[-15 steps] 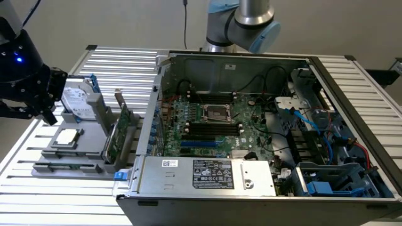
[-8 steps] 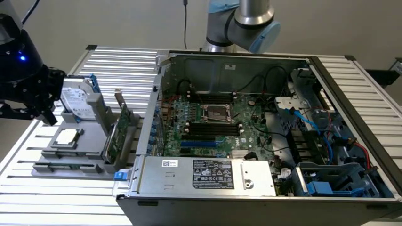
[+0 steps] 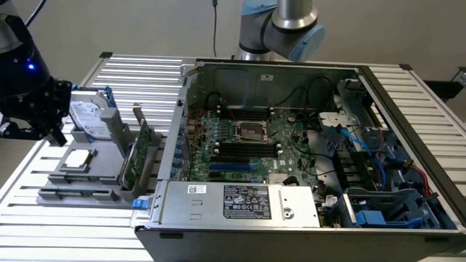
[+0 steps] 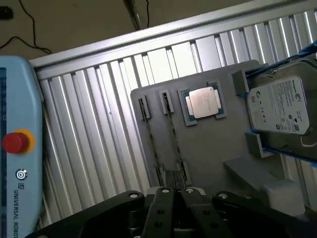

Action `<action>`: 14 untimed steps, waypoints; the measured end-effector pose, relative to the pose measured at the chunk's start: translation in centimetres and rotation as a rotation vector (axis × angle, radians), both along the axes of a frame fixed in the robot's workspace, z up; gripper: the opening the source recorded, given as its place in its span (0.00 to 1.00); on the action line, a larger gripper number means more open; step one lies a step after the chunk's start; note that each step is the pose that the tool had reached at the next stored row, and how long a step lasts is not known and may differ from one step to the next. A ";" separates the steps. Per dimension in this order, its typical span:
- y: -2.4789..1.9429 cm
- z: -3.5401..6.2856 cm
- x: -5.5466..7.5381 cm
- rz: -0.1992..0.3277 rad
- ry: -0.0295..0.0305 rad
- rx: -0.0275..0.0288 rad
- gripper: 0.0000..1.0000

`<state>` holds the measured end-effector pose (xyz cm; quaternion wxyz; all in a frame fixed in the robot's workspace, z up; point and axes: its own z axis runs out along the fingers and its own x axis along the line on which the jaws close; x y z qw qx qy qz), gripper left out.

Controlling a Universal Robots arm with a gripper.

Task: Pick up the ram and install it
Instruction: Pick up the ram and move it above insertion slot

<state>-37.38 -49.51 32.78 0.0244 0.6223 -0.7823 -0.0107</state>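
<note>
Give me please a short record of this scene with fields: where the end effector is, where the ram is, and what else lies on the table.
end effector: above the gray fixture, nearest the ram
ram: on edge in its fixture slot, not yet lifted
also on fixture: processor, hard drive, expansion card
computer case: open, to the exterior view's right of the fixture, motherboard exposed
table: slatted metal, carries fixture and case
</note>
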 end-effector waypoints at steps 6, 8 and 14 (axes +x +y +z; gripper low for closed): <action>0.00 -0.33 0.0 0.110 -0.0021 0.0000 0.11; 0.00 -0.46 0.0 0.146 -0.0030 0.0000 0.11; -0.15 -0.59 -0.3 0.195 -0.0040 -0.0001 0.12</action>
